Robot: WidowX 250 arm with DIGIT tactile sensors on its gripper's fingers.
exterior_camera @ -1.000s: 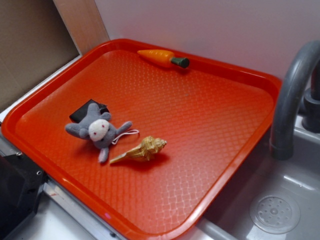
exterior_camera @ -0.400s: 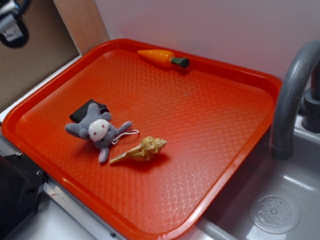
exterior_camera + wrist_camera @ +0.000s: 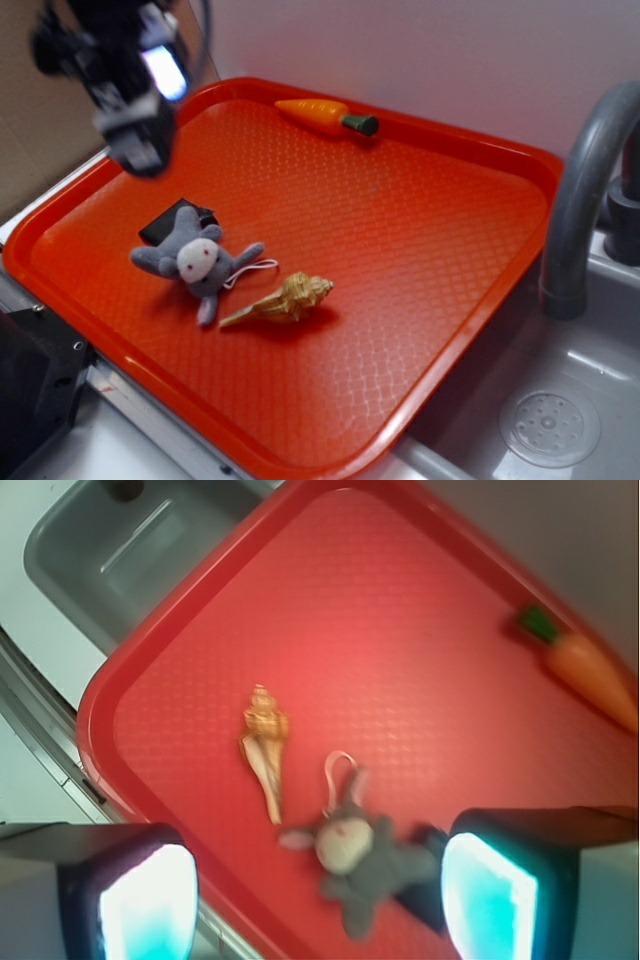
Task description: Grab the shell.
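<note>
We hold the claw (image 3: 320,900) open, high over the tray's (image 3: 470,330) far-left corner; the shell (image 3: 285,299) lies well apart, tail pointing toward the plush animal (image 3: 195,258).

The wide plastic tray (image 3: 420,250) is orange-red, embossed all over with a fine diamond grid. The small ribbed spiral shell (image 3: 285,299) is tan-yellow with darker ridges. The plush animal (image 3: 195,260) is grey with a white face. The toy carrot (image 3: 325,116) is orange, its top dark green. The curved faucet (image 3: 580,190) is grey.
</note>
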